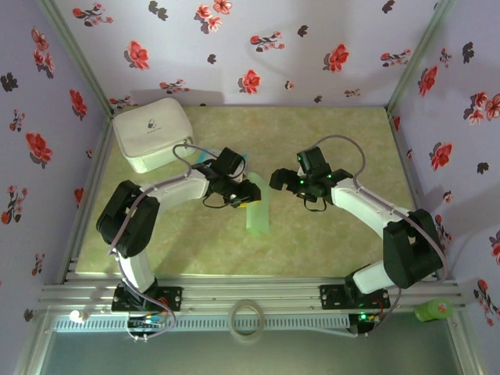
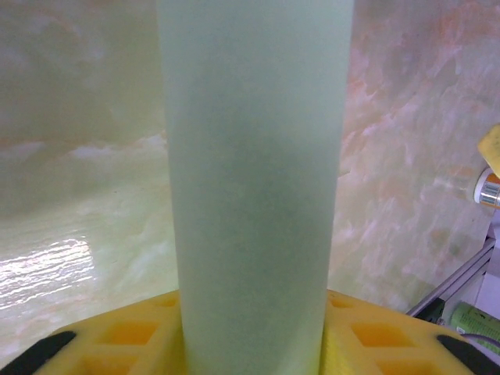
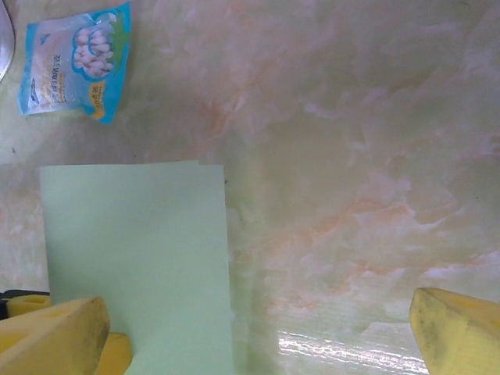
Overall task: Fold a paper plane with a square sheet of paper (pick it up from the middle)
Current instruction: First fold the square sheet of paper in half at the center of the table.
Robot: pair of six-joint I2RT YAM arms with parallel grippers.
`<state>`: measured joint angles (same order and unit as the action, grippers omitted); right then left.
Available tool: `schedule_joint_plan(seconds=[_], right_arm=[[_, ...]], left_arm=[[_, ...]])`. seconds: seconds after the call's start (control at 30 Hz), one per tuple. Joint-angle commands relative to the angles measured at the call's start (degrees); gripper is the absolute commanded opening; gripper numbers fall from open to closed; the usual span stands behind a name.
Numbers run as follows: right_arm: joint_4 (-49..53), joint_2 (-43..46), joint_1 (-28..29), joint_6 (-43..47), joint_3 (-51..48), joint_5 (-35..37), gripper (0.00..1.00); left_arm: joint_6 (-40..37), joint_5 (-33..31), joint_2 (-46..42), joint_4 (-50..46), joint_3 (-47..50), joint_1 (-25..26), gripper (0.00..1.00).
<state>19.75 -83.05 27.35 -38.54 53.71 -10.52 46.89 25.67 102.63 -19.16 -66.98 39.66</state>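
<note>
The square sheet of paper (image 1: 257, 215) is pale mint green and folded into a narrow strip near the middle of the table. My left gripper (image 1: 241, 192) is part open around its upper end. In the left wrist view the paper (image 2: 254, 156) rises as a broad band from between the yellow fingers (image 2: 375, 336) of the left gripper (image 2: 254, 348). My right gripper (image 1: 283, 180) hovers just right of the strip, open and holding nothing. From the right wrist, the paper (image 3: 137, 266) lies left of the right gripper (image 3: 258, 344), whose yellow fingertips (image 3: 457, 328) stand wide apart.
A white zipped pouch (image 1: 152, 137) sits at the back left corner. A small blue-and-white packet (image 3: 74, 62) lies beyond the paper. A tape ring (image 1: 246, 319) and a green object (image 1: 433, 310) rest on the near rail. Flowered walls enclose the marbled table (image 1: 336, 148).
</note>
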Motion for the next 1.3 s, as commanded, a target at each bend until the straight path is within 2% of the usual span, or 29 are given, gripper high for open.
schedule_joint_plan(seconds=[0.0,0.23,0.43,0.6,0.97,1.27], right_arm=[[0.28,-0.02,-0.11,-1.79,1.37,0.40,0.99],[-0.23,-0.95,-0.11,-2.81,1.45,0.07,0.99],[0.03,-1.62,-0.02,-3.27,1.44,-0.37,0.99],[-0.06,-1.77,0.03,-3.21,1.57,-0.37,0.99],[-0.22,-2.71,0.50,-3.32,1.54,-0.69,0.99],[-1.30,-4.15,0.77,-3.95,1.14,-5.31,0.99]], left_arm=[[1.25,1.53,0.60,3.55,2.14,-0.89,0.41],[0.00,1.43,1.73,4.15,3.79,-1.93,0.42],[-0.22,-3.06,2.65,2.10,4.04,-1.96,0.46],[-1.49,-5.38,2.23,-0.26,3.81,-1.73,0.55],[-2.93,-10.49,0.32,-3.90,3.84,-0.28,0.65],[-2.21,-16.94,-3.72,-5.85,5.19,-0.28,0.69]])
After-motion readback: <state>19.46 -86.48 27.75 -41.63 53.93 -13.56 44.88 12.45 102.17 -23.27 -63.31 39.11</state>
